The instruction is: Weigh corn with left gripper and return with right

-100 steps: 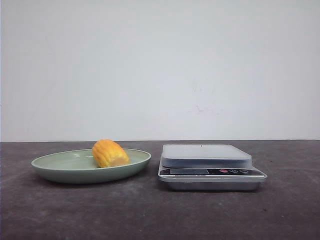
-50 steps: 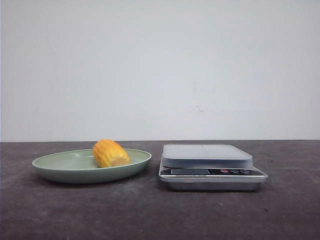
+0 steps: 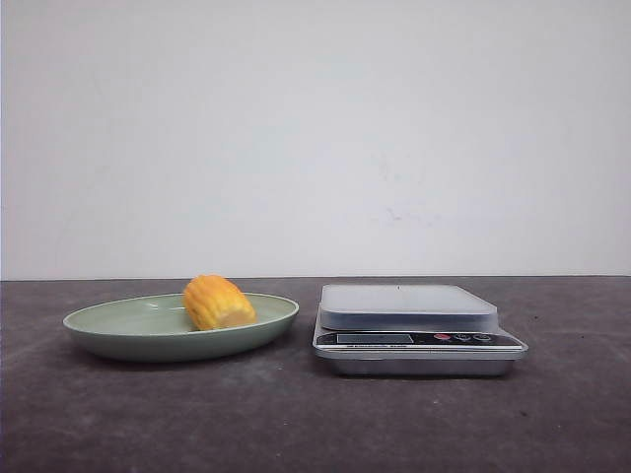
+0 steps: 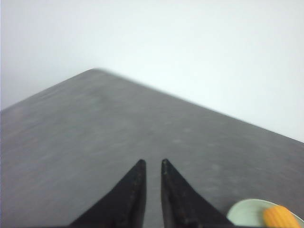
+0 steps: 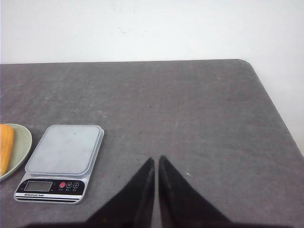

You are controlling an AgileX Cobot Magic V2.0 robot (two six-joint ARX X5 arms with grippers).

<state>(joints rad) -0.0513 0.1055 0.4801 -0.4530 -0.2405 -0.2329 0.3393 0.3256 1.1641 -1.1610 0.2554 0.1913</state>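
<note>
Counter [image 3: 315,424]: it is carrying a green plate on the robot's left and a scale on its right, side by side with a small gap.
Scale [image 3: 418,329]: it is standing with an empty platform; the corn is not yet weighed.
Plate [image 3: 108,330]: it is holding the corn on its right half.
Corn [image 3: 218,302]: it is lying on its side, long axis running about 10 to 4 o'clock in the front view.
Left claw [image 4: 151,165]: its jaws are standing nearly together, holding nothing; the corn [image 4: 281,217] is lying at about 4 o'clock from the tips, well apart.
Right claw [image 5: 156,160]: it is almost closed and empty, nearer the scale [image 5: 64,152].
Judgement: the left arm is needing to swing toward the plate and open.
</note>
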